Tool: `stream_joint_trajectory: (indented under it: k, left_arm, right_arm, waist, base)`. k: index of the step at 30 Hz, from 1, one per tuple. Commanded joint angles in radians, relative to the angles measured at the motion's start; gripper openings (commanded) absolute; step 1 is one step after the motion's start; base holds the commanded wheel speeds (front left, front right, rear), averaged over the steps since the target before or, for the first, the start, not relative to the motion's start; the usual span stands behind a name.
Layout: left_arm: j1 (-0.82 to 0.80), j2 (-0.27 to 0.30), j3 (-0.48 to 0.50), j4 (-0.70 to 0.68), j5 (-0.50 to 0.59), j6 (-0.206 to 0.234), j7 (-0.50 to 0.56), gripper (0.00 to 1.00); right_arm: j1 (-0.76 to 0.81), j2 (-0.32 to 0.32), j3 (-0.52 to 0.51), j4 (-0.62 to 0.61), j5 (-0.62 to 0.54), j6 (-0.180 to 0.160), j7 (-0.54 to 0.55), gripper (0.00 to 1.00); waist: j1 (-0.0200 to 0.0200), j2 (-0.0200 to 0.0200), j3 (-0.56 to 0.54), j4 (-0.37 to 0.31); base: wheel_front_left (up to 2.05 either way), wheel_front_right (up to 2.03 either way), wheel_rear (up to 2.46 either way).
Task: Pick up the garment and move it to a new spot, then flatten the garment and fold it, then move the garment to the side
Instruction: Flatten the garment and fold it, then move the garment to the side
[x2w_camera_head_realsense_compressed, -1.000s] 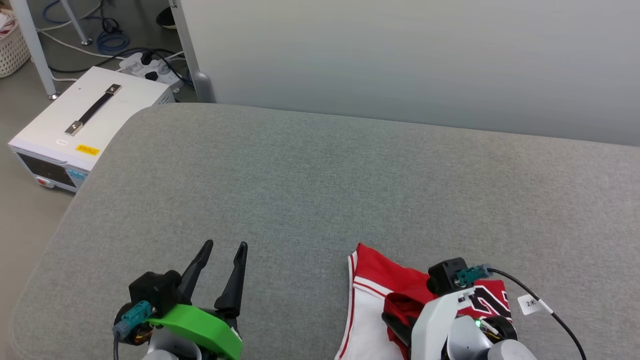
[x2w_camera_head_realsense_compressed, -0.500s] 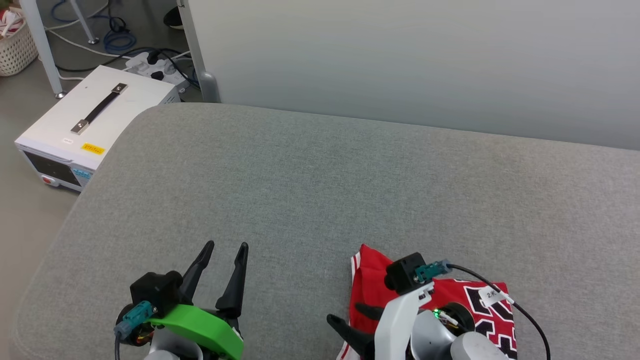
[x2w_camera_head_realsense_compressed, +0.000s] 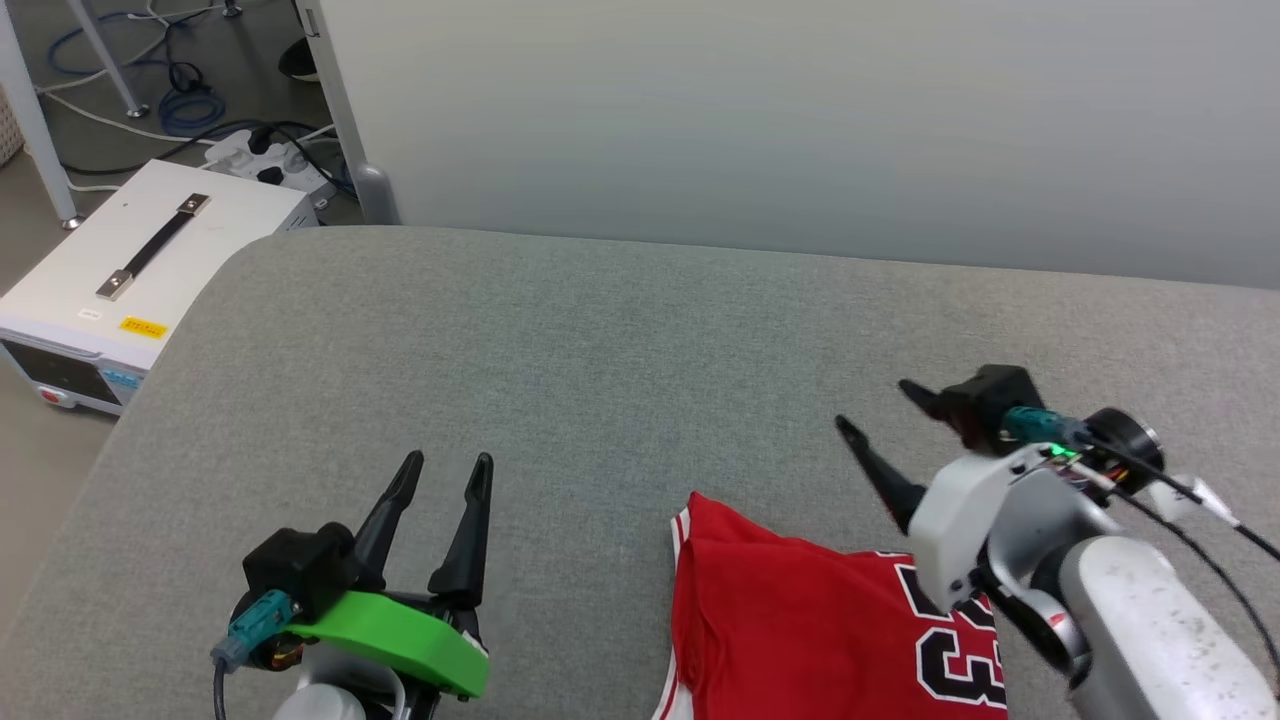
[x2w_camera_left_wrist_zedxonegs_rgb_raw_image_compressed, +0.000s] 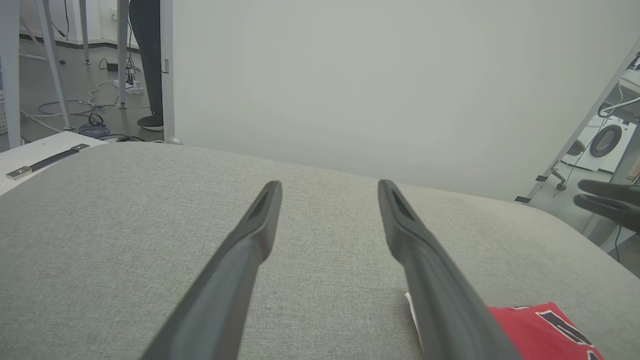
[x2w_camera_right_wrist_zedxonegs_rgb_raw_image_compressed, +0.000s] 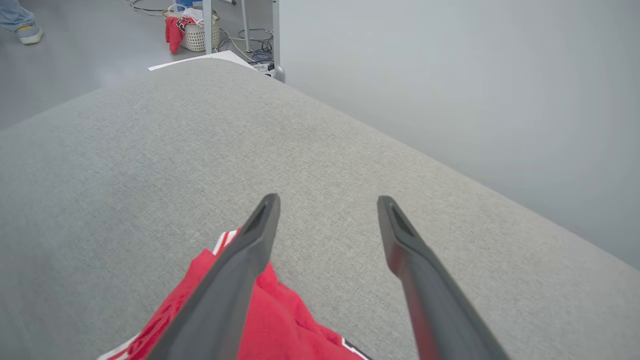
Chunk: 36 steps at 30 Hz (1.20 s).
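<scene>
1. Grey cloth-covered surface (x2w_camera_head_realsense_compressed: 600, 350): rounded corners, takes up most of the head view from the middle down.
2. Pale partition (x2w_camera_head_realsense_compressed: 800, 120): upright, along the top of the head view, behind the surface's far edge.
3. The garment (x2w_camera_head_realsense_compressed: 790, 620): red, lying on the surface at the lower centre-right of the head view and running off the bottom edge. Black, white-outlined "23" faces up on its right part; red-white stripe trim along its left edge. In the left wrist view it shows as a red patch in the lower right corner.
4. Right gripper (x2w_camera_head_realsense_compressed: 872, 403): right of centre in the head view, fingers spread apart and holding nothing, tips over bare grey cloth just beyond the garment's upper edge (in the right wrist view, the garment lies below its left finger).
5. Left gripper (x2w_camera_head_realsense_compressed: 450, 459): lower left, green-collared, fingers parted and empty, well apart from the garment.
6. White case (x2w_camera_head_realsense_compressed: 150, 260): black strap handle, on the floor at the left edge.
7. Wicker basket (x2w_camera_right_wrist_zedxonegs_rgb_raw_image_compressed: 197, 30): top of the right wrist view, red cloth draped over its rim.
8. Power strip (x2w_camera_head_realsense_compressed: 260, 160): upper left, with cables.
</scene>
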Motion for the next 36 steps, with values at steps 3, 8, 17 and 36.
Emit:
stream_joint_trajectory:
  k: [3,8,17,36]
  left_arm:
    - [0.004,-0.020,0.022,-0.019,0.020,-0.012,-0.006,1.00]
    - [0.014,-0.046,0.049,-0.039,0.049,-0.024,-0.006,1.00]
    - [0.054,-0.112,0.126,-0.059,0.143,-0.038,-0.006,1.00]
    - [0.099,-0.169,0.192,-0.084,0.272,-0.066,-0.006,1.00]
  right_arm:
    - [-0.017,-0.086,-0.048,-0.003,-0.062,-0.001,-0.115,1.00]
    - [0.042,-0.145,-0.157,-0.016,-0.095,-0.001,-0.248,1.00]
    - [0.273,-0.043,-0.440,-0.192,-0.137,-0.001,-0.443,1.00]
    - [0.391,0.119,-0.479,-0.219,-0.160,-0.001,-0.495,1.00]
  waist:
    - [-0.0001,-0.0001,0.006,-0.020]
    - [-0.0001,-0.0001,0.017,-0.040]
    - [-0.0001,-0.0001,0.037,-0.076]
    - [-0.0001,-0.0001,0.027,-0.057]
  base:
    - [0.00,0.00,0.00]
    - [0.00,0.00,0.00]
    - [0.00,0.00,0.00]
    - [0.00,0.00,0.00]
